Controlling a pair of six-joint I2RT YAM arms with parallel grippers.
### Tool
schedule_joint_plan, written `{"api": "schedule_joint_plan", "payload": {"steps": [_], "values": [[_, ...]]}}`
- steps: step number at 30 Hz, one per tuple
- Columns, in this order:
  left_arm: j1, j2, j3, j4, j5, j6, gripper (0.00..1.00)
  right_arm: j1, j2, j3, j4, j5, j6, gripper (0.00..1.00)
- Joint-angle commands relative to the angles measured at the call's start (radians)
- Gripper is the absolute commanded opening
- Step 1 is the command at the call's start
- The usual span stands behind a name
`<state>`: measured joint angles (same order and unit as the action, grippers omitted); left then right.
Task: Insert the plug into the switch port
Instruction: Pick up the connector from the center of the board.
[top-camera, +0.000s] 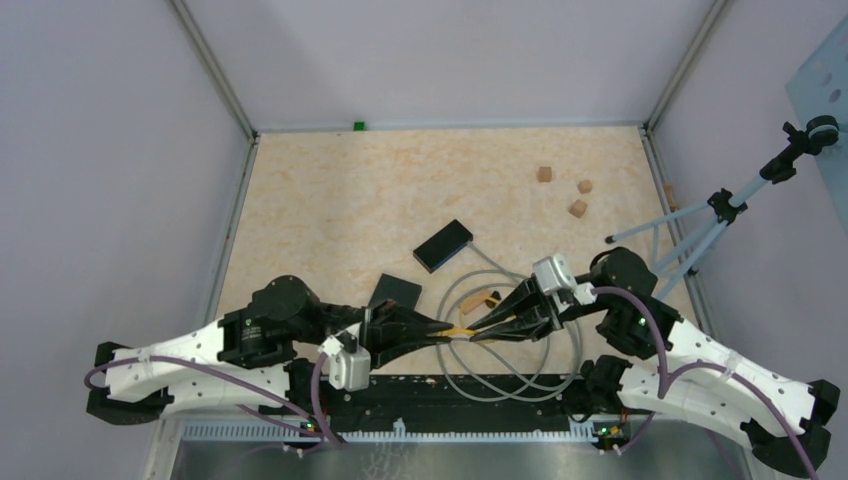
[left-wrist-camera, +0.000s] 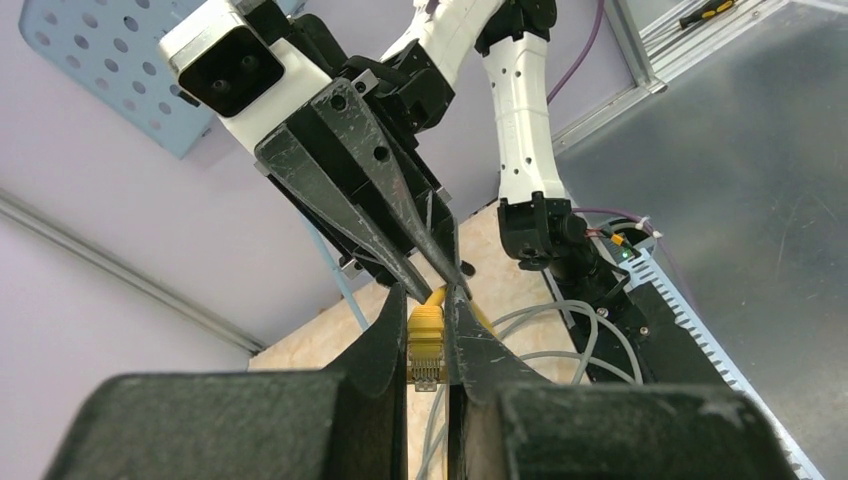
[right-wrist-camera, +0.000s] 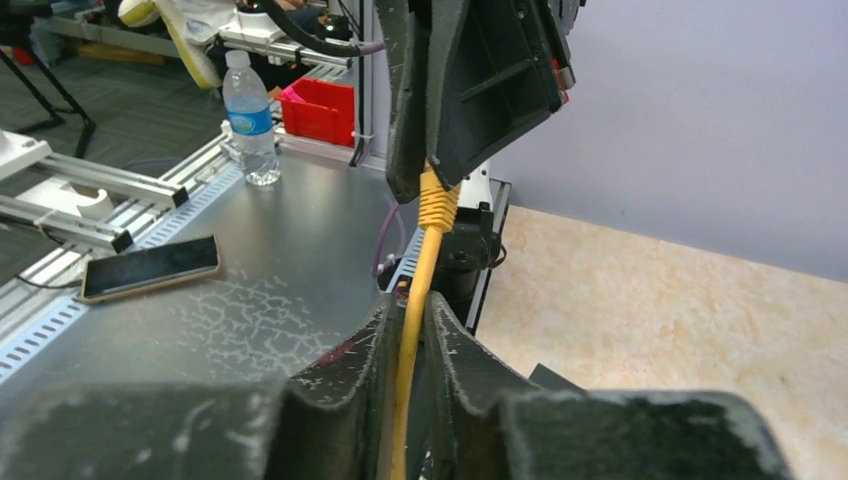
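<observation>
Reaching in from the lower left, your left arm (top-camera: 200, 350) is held well up above the near edge of the table (top-camera: 330, 200), with its gripper (top-camera: 445, 328) pointing right. Its fingers are squeezed shut on the yellow plug (left-wrist-camera: 426, 345). The left wrist view shows the ribbed yellow body pinched between both pads, with the paler end facing that camera.

The plug is held up off the table between the two grippers, near the middle of the front edge and above the loops of a grey cable (top-camera: 500, 385). The switch (top-camera: 443, 245) — a flat black box — lies farther back on the table, well apart from the plug. A second black slab (top-camera: 395, 292) sits just behind the left gripper.

Your right arm (top-camera: 690, 365) comes in from the lower right with its elbow raised. Its gripper (top-camera: 478, 330) points left, tip to tip with the other one. Those fingers are closed on the yellow cord (right-wrist-camera: 410, 340) just behind the plug, and the cord runs straight from one gripper into the other. Three small wooden cubes (top-camera: 578, 208) sit far back on the right.
</observation>
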<state>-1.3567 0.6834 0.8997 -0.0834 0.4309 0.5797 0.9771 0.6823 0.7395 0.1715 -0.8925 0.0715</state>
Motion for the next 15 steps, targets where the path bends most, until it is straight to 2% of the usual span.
{"api": "schedule_joint_plan", "payload": {"steps": [1,3,4,5,6,7,10,12,15], "values": [[-0.004,-0.013,0.038,0.034,0.003,0.015,0.0,0.0,0.019,0.019,-0.059,-0.044,-0.06,0.02],[-0.004,-0.023,0.029,0.049,-0.001,0.008,0.0,0.0,0.029,0.045,-0.128,-0.032,-0.127,0.0],[-0.004,-0.03,0.023,0.061,-0.006,0.003,0.04,0.0,0.028,0.056,-0.15,-0.007,-0.152,0.0],[-0.004,-0.038,0.015,0.072,-0.016,-0.006,0.17,0.0,0.026,0.061,-0.164,0.019,-0.173,0.0],[-0.004,-0.046,0.007,0.089,-0.031,-0.018,0.39,0.0,0.023,0.069,-0.169,0.033,-0.193,0.0],[-0.004,-0.052,0.0,0.112,-0.051,-0.036,0.54,0.0,0.019,0.075,-0.19,0.037,-0.222,0.0],[-0.004,-0.076,-0.018,0.14,-0.082,-0.089,0.89,0.0,-0.001,0.083,-0.196,0.104,-0.292,0.0],[-0.004,-0.097,-0.029,0.177,-0.103,-0.152,0.94,0.0,-0.016,0.088,-0.193,0.175,-0.343,0.0],[-0.003,-0.128,-0.038,0.232,-0.167,-0.241,0.94,0.0,-0.044,0.091,-0.179,0.31,-0.44,0.0]]}}
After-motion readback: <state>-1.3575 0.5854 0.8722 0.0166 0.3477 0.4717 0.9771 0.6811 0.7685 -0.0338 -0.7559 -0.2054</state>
